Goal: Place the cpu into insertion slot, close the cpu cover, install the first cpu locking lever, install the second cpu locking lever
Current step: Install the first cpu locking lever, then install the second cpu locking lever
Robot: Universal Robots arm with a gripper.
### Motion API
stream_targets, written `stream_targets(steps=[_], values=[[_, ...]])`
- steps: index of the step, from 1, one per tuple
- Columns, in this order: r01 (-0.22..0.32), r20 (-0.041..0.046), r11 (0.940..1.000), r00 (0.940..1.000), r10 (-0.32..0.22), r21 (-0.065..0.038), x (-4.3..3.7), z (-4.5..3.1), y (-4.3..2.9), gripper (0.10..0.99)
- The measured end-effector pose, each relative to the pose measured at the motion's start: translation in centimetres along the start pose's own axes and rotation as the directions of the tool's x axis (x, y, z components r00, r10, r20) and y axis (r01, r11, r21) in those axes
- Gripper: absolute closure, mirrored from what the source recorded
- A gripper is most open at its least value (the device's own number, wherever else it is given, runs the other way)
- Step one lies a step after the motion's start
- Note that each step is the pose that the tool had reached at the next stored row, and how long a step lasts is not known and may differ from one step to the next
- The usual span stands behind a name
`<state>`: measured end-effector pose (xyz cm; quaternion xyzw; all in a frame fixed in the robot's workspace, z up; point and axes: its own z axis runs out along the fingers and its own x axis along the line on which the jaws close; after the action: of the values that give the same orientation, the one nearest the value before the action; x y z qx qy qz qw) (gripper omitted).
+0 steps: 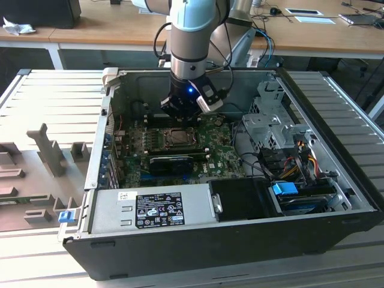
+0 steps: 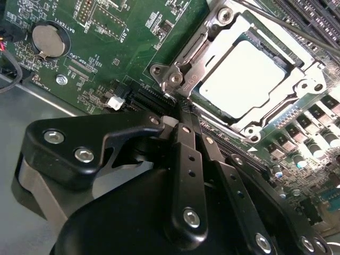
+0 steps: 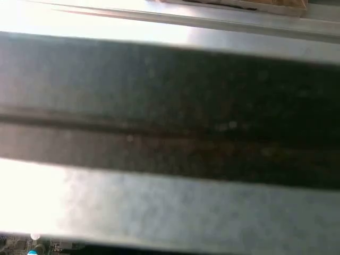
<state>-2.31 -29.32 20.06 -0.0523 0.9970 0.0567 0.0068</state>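
Note:
The cpu (image 2: 249,79), a pale silvery square, lies flat in the insertion slot (image 2: 265,119) on the green board. The silver cpu cover (image 2: 313,85) is folded down around it, and the chip shows through its cut-out. A thin dark rod (image 2: 287,29) crosses above the socket's far side. In the second wrist view my gripper (image 2: 180,119) is shut, its black fingers (image 2: 188,159) pressed together with nothing visible between them. Their tips sit by the socket's corner latch (image 2: 175,79). In the exterior view the gripper (image 1: 180,114) hangs just behind the socket (image 1: 178,137) inside the open case.
A coin battery (image 2: 48,41) sits on the board. The case also holds a black expansion card (image 1: 174,162), a grey power supply (image 1: 153,207), a drive cage (image 1: 273,120) and loose cables (image 1: 294,159). A grey metal case wall (image 3: 170,117) lies close in the first wrist view.

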Motion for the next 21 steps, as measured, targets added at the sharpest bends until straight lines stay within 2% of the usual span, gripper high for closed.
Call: stream_targets(steps=[1,2,4,7,8,13,21], values=[[0.000,0.0011,1.0000,1.0000,0.000,-0.010,0.00,0.01,0.00,0.980],[0.000,0.0015,0.9999,1.0000,0.000,-0.013,0.00,0.00,0.01,0.980],[0.000,0.0018,0.9999,1.0000,0.000,-0.014,-0.01,-0.18,0.04,0.980],[0.000,0.0015,0.9999,1.0000,0.000,-0.013,-0.03,-1.48,0.18,0.980],[0.000,0.0014,0.9999,1.0000,0.000,-0.012,-0.04,-1.69,0.20,0.980],[0.000,0.0013,0.9999,1.0000,0.000,-0.012,0.02,-1.77,-0.39,0.980],[0.000,0.0012,0.9999,1.0000,0.000,-0.012,0.05,-1.80,-0.69,0.980]])
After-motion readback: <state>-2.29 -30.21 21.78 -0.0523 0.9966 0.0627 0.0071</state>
